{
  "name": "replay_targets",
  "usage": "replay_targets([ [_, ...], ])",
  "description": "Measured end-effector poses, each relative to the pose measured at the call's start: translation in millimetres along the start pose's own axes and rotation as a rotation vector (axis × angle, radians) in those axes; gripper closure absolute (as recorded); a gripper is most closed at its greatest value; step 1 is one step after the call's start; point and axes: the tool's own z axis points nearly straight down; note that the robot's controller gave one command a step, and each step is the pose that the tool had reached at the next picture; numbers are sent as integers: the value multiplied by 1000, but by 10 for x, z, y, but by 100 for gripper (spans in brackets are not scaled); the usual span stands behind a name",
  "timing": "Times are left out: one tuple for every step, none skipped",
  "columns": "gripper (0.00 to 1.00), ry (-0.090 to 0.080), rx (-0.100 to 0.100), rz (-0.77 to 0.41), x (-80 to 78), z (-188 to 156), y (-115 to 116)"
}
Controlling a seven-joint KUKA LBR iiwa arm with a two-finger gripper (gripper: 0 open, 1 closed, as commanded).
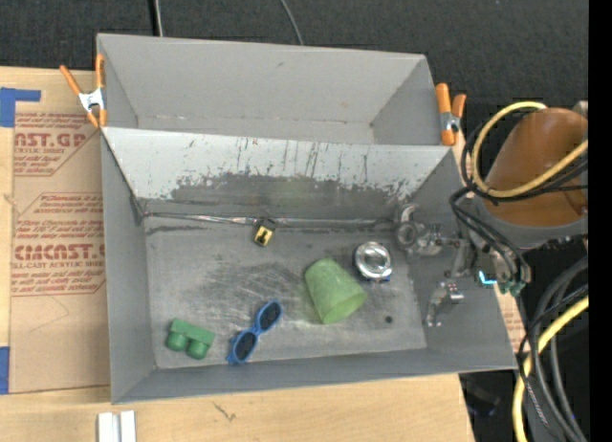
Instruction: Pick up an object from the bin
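My gripper (425,274) hangs over the bin's right wall, open, with nothing between its fingers. Nearest to it, just to the left, lies a small round silver lid-like thing (373,260) with a blue edge. A light green plastic cup (333,289) lies on its side beside that, on the bin floor right of centre. The gripper touches neither of them.
A pair of blue toy sunglasses (253,332) lies near the front wall, and a green block (189,338) sits in the front left corner. A small yellow and black piece (262,232) rests by the back wall. The arm with its cables stands at the right.
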Motion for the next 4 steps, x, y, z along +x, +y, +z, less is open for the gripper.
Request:
replay_targets([
  [0, -18, 6, -161, -453, 772, 54],
  [0, -12, 3, -448, -782, 615, 314],
  [0, -10, 3, -547, -896, 488, 389],
  [0, -20, 6, -331, -542, 889, 611],
])
